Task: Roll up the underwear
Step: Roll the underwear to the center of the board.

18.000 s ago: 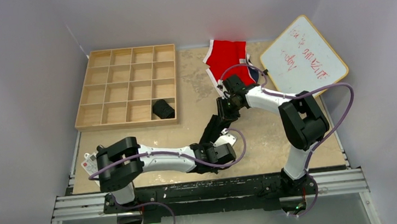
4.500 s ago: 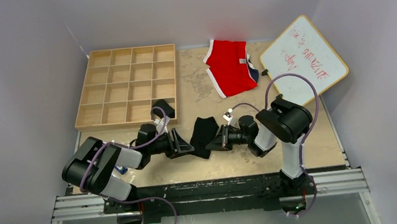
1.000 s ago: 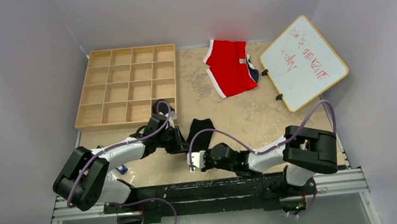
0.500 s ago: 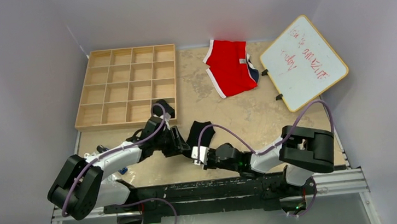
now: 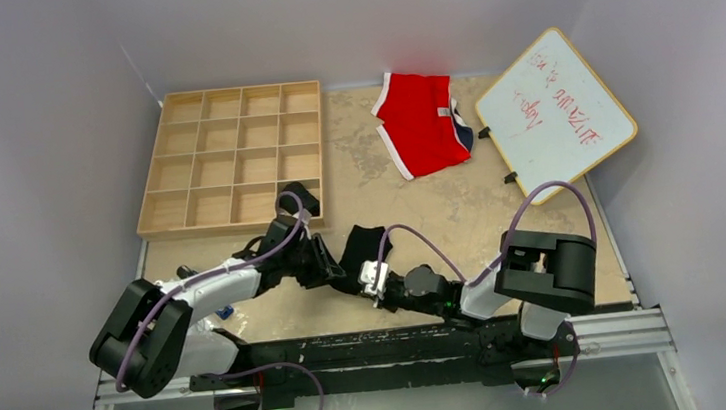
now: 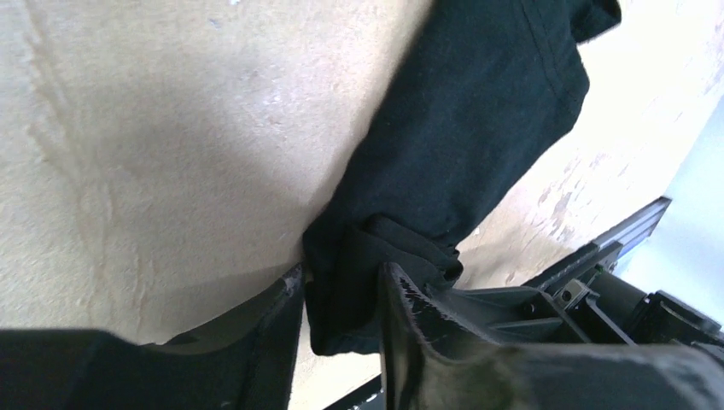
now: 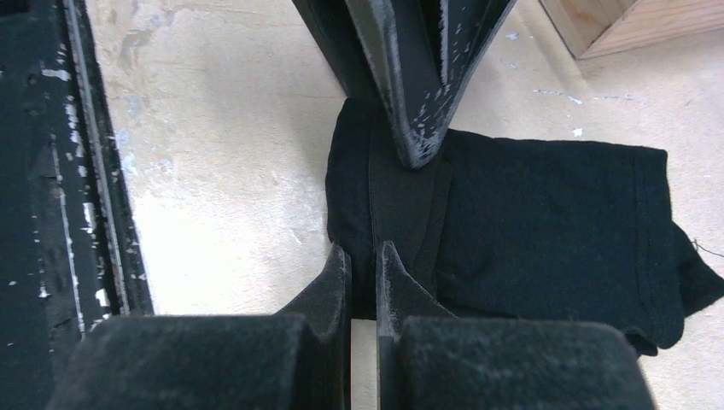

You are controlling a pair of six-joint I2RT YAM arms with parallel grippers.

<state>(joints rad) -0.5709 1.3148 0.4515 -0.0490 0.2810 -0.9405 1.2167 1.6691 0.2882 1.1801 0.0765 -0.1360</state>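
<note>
Here, the beige surface (image 5: 461, 226) carries all the things. At its far left side stands the wooden grid tray (image 5: 230, 226), and at the far right corner is a whiteboard (image 5: 553, 111) with red writing. Between them, near the far edge, lie red briefs (image 5: 422, 124) with white trim.

The black underwear (image 5: 363, 243) lies flat on the surface near the front edge, between the two arms and apart from the tray. Its near end is folded over into a thick band. A second black underwear (image 5: 300, 199), a small bundle, sits in the tray's near right compartment, partly behind the left arm's cable.

The left pincer (image 6: 341, 290) reaches to the garment from the left. Its fingers stand a little apart, and the folded near end fills the gap and touches both of them; the rest of the cloth spreads away beyond the tips.

The right pincer (image 7: 364, 260) comes from the right, low over the surface. Its jaws are closed to a thin slit, and the tips meet the same folded band, just beside the left pincer's fingers. Whether any cloth is caught in that slit, I cannot tell.
</note>
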